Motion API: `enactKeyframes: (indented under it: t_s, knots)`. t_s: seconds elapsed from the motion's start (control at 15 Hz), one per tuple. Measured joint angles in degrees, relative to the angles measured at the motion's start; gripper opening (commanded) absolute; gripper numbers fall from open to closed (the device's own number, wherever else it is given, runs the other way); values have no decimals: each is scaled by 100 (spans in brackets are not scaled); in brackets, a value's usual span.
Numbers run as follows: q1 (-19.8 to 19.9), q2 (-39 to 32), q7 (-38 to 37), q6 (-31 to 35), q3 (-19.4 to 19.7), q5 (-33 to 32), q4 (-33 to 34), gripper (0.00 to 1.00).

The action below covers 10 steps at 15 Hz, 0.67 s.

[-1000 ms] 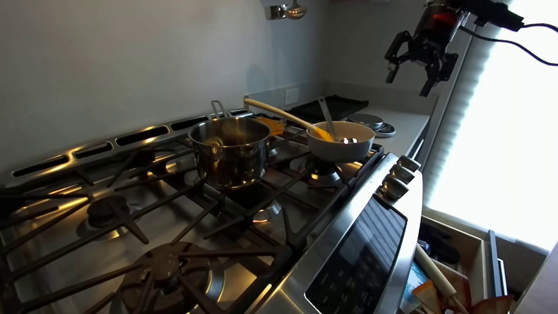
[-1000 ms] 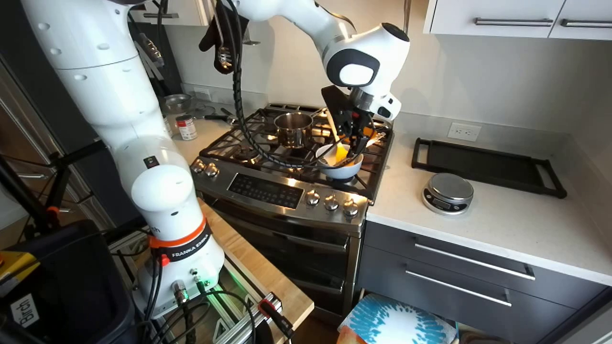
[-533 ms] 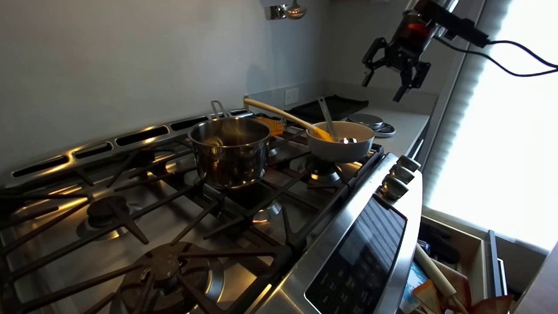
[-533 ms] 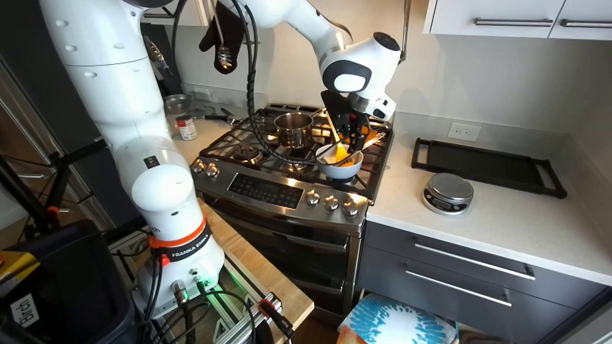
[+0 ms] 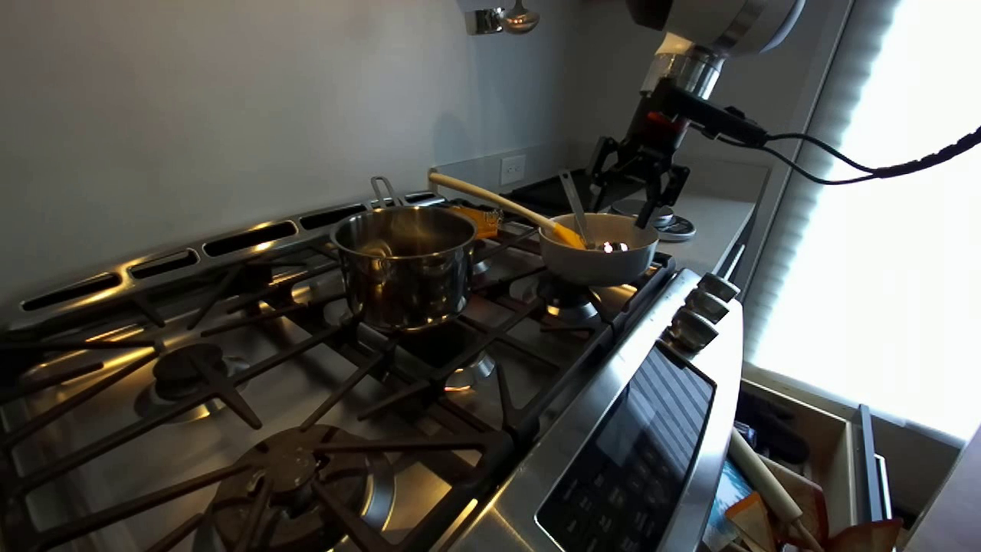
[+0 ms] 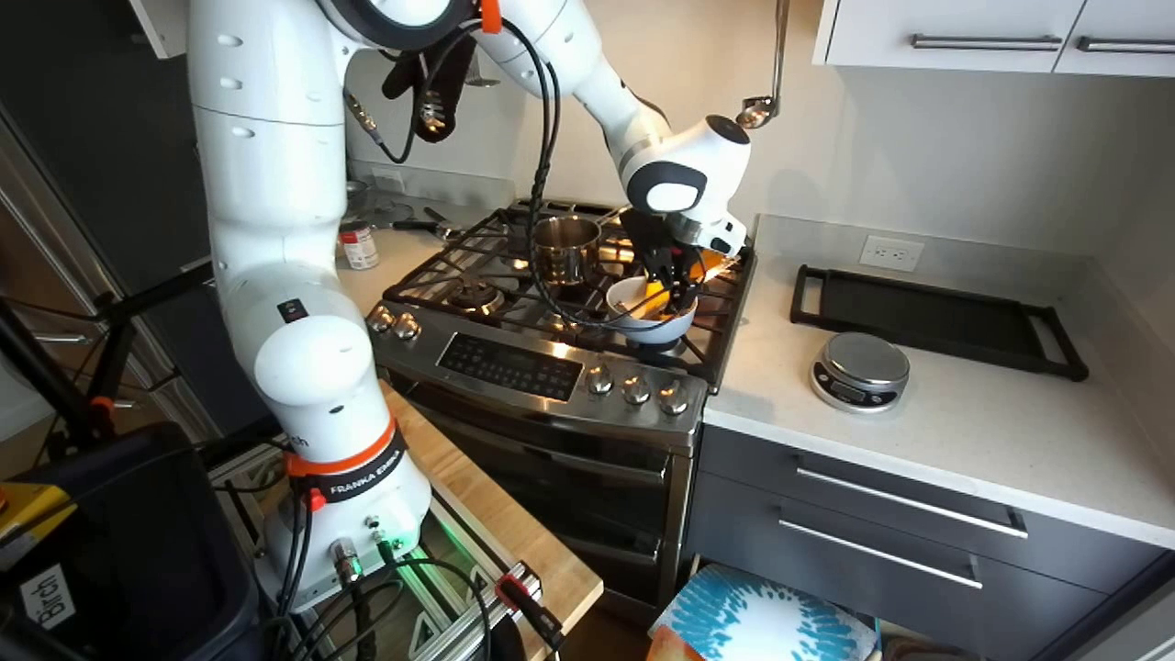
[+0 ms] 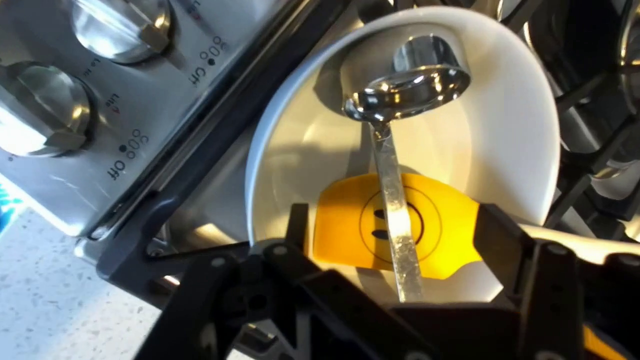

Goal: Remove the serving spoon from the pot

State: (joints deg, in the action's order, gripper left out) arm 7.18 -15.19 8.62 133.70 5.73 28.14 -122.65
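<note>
Yellow spoon [image 7: 431, 225]: probably the target, head inside the bowl [image 5: 598, 270], near a front corner of the surface [image 5: 306, 383].
Steel ladle [image 7: 388, 165]: its handle crosses above the spoon, so closing might pinch both.
Gripper [image 7: 394, 220]: spread, empty, astride both in the wrist view.
Bowl: might tip if the gripper catches its rim.

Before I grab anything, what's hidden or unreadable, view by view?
Orange spatula: wrist view, smiley's middle behind the steel cup's handle.
Bowl: wrist view, rim partly behind the open jaws.
Saucepan: in an exterior view, near wall hides its floor.
Scale: in an exterior view, display too small to read.
</note>
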Motion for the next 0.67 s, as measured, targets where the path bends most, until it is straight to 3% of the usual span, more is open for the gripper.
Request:
enactKeyframes:
  t_s: [0.13,0.2,0.27,0.33,0.4,0.47,0.67]
  knots:
    - [1,-210,0,6,-77,-36,167,64]
    - [1,-298,0,9,-100,-80,244,52]
    - [1,-379,-18,14,-111,-177,310,57]
    - [1,-453,-55,20,-113,-301,376,49]
    - [1,-524,-83,27,-113,-435,435,33]
    - [1,-586,-118,35,-113,-566,485,33]
    - [-7,-722,-194,70,-125,-864,609,8]
